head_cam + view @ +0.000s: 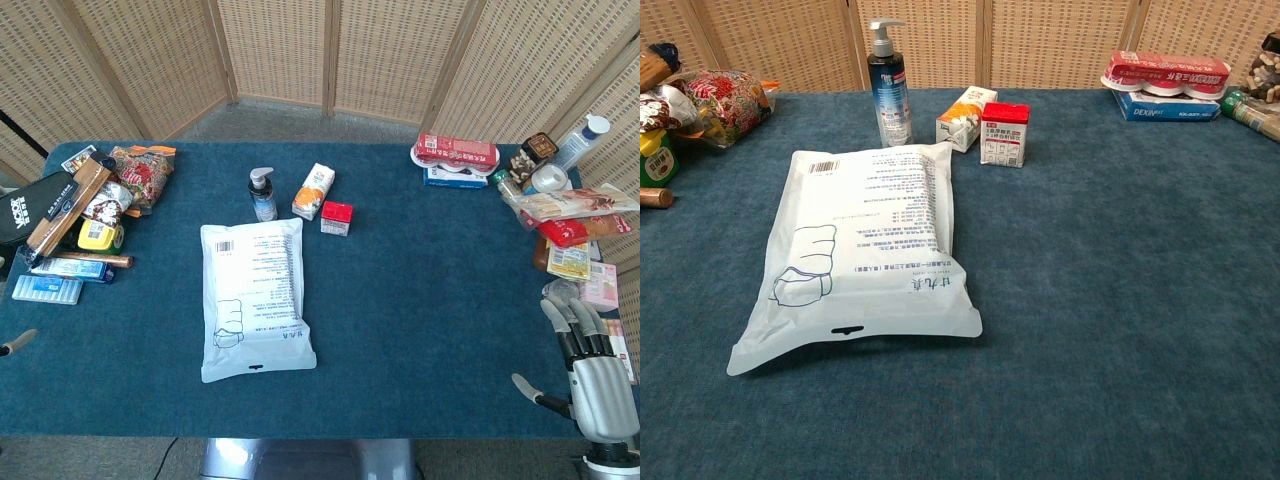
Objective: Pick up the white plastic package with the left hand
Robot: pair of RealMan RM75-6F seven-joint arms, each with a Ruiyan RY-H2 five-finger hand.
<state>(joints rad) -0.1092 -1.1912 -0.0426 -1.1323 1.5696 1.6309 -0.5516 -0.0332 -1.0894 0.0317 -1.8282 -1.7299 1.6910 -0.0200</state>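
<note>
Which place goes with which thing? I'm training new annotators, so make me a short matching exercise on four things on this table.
Things:
1. white plastic package
2. pump bottle
3. small red-topped box
4. right hand

Places:
A. by the table's near right corner, holding nothing
B. lying flat, left of the table's centre
C. standing just behind the package's far end
D. beside the orange-and-white carton, to its right

Pairs: 1-B, 2-C, 3-D, 4-A
</note>
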